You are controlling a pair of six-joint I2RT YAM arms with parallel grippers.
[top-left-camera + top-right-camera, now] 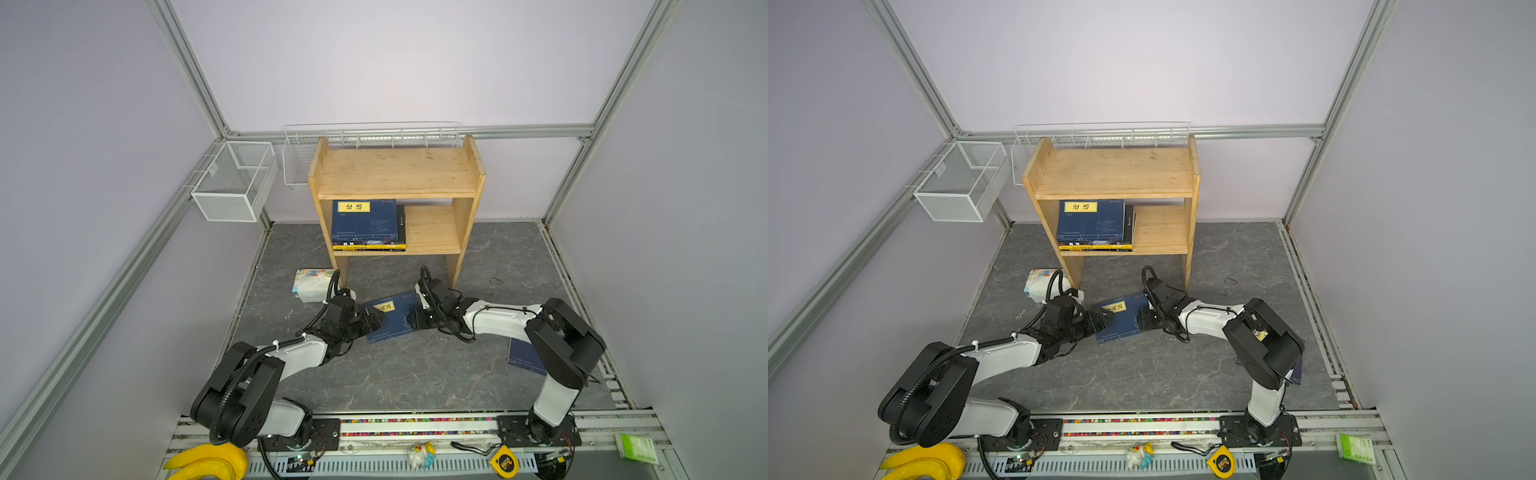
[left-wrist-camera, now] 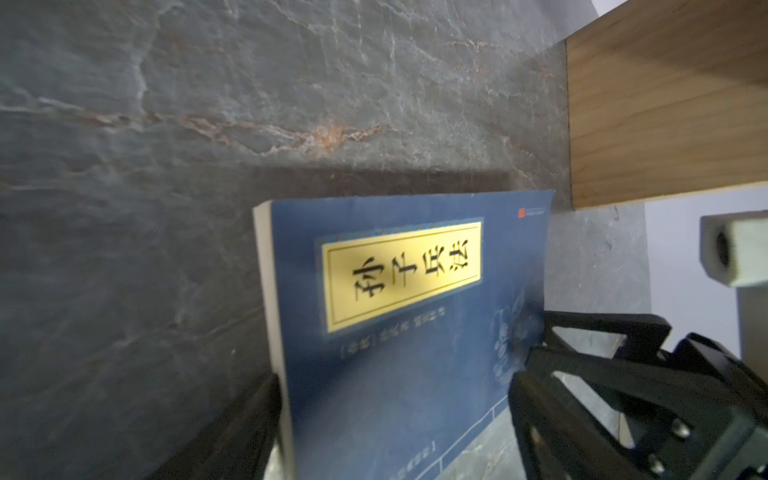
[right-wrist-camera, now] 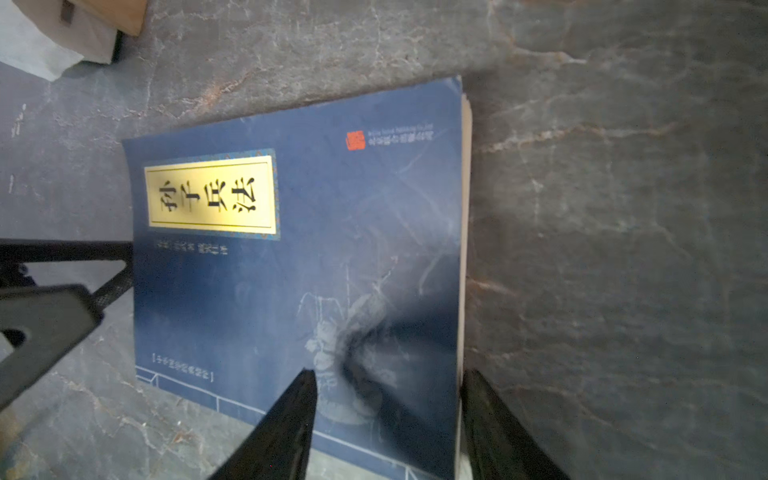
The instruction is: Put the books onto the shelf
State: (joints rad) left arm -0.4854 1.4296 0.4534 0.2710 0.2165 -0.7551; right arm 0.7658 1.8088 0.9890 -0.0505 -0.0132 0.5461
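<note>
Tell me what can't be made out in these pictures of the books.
- Second navy book: the right arm covers most of it in both top views.
- Stack on the wooden shelf, top views: books under the top navy book show only spines, too small to count.
- Navy book lying mid-table: small print blurred in both wrist views.
- Floral soft packet: partly behind the left arm's cable in both top views.

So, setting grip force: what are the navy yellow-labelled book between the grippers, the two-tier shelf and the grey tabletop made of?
Navy yellow-labelled book: paper, matte scuffed card cover, pale page block visible.
Two-tier shelf: bare light wood, visible grain.
Grey tabletop: veined stone look, possibly only print.
</note>
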